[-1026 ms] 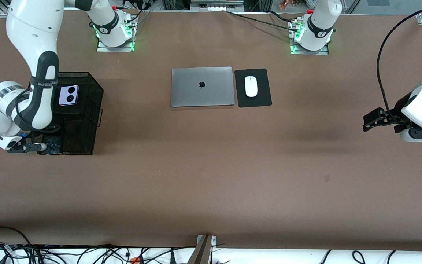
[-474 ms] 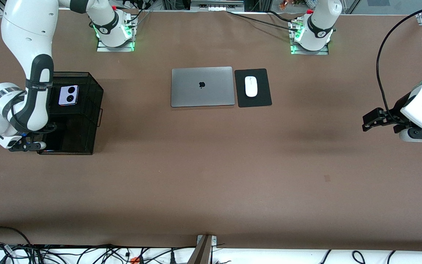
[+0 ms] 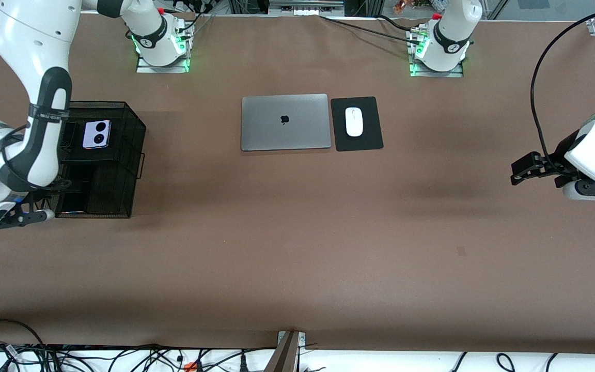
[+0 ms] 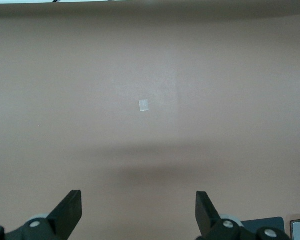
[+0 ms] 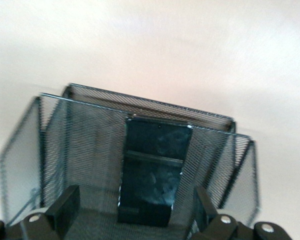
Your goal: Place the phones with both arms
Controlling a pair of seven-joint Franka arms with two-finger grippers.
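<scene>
A black mesh rack [image 3: 133, 135] stands at the right arm's end of the table. A lilac phone [image 3: 96, 134] with two black circles lies on its upper tier. A black phone [image 5: 152, 170] leans in the lower compartment, dim through the mesh in the front view [image 3: 73, 202]. My right gripper [image 3: 24, 217] is open just outside that compartment, and the right wrist view shows its fingers [image 5: 135, 196] apart on either side of the phone without touching it. My left gripper [image 3: 517, 173] waits open over bare table at the left arm's end, empty [image 4: 139, 200].
A closed grey laptop [image 3: 284, 122] and a white mouse [image 3: 354, 122] on a black pad [image 3: 370, 142] lie mid-table, nearer the bases. A small tape mark [image 3: 461, 251] sits on the brown surface [image 4: 144, 105]. Cables run along the table's near edge.
The right gripper has opened, let go of the black phone in the rack's lower compartment, and drawn back out of the rack toward the table's end. The left arm has not moved.
</scene>
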